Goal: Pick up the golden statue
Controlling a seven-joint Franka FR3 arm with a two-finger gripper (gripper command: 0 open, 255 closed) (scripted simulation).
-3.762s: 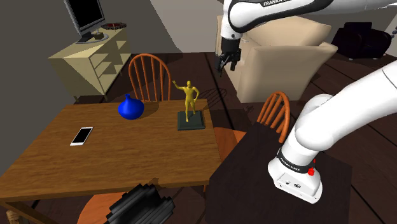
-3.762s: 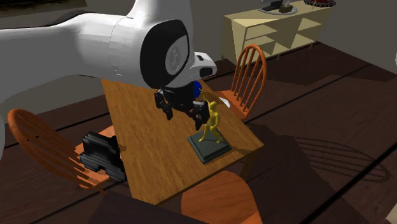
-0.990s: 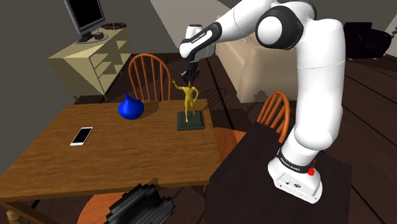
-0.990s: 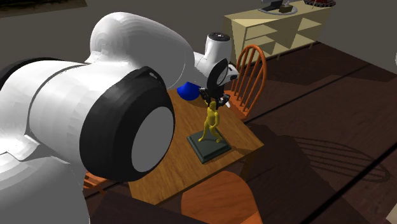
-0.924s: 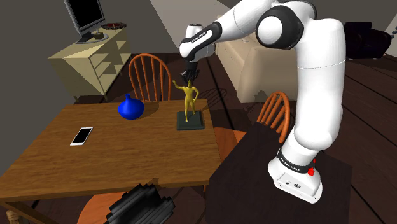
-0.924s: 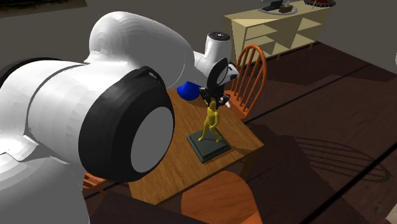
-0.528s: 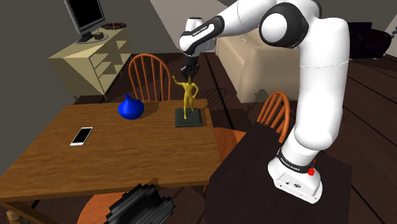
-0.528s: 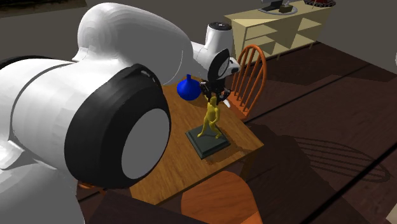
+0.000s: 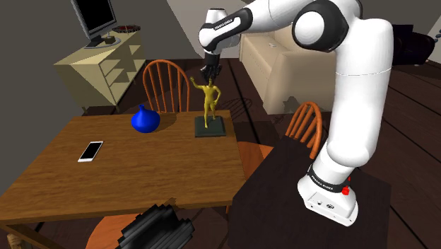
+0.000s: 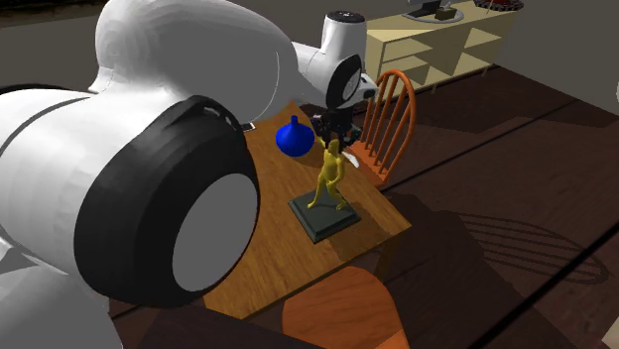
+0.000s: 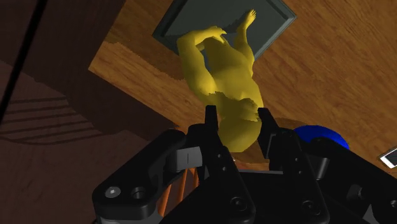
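- The golden statue (image 9: 208, 105) and the gripper (image 9: 209, 76) sit higher than half a second ago.
- Fingers (image 11: 210, 121) clasp the statue's head — held fast.
- Its body and dark base hang directly below the gripper, over the table (image 9: 141, 170).

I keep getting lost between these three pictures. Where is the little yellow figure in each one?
Shoulder view: the statue stands just left of centre in the upper half, under the gripper.
Second exterior view: the statue is at centre, below and right of the blue vase.
Wrist view: the statue is seen from above, its head clasped between the fingers.
Shared landmark: the blue vase beside it.
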